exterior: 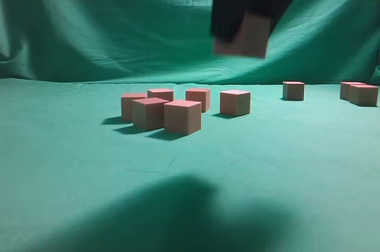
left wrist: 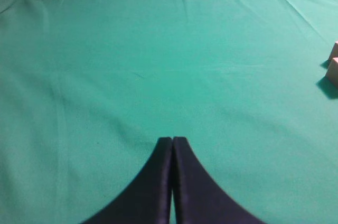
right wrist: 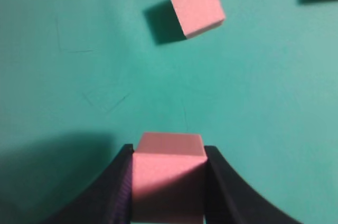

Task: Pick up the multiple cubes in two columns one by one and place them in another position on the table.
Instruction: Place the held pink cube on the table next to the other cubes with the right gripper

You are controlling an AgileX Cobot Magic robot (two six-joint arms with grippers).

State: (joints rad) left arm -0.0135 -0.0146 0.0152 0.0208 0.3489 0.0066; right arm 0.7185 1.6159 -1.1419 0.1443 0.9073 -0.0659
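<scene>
Nearest the exterior camera lies bare green bench (exterior: 71,192) with a broad soft shadow on it. Beyond that sits the main cluster of cubes (exterior: 182,116), six in two loose rows at about 11 o'clock from the bench's middle, and further back toward 1 and 2 o'clock three more stand well apart from the cluster: a single cube (exterior: 293,90) and a touching pair (exterior: 363,94) at the far right edge. Above them all, blurred, the right tool (exterior: 242,37) hangs in the air closed on one carried cube (exterior: 248,39); the right wrist view shows that block (right wrist: 168,179) pinched on two opposite flat faces between the dark fingers (right wrist: 224,182), top face level, with other cubes on the cloth below at 12 o'clock. The left tool (left wrist: 172,142) hovers over empty cloth with its tips pressed together, holding nothing; two cube corners (left wrist: 332,71) peek in at 3 o'clock of that view. The blocks look solid, rigid and light, with matte faces that should not slip and sharp edges that give flat parallel sides, so the sound hold is square across the middle of two opposing faces, not on corners. A cube that sits twisted on the cloth probably calls for turning the wrist to match its faces first.
</scene>
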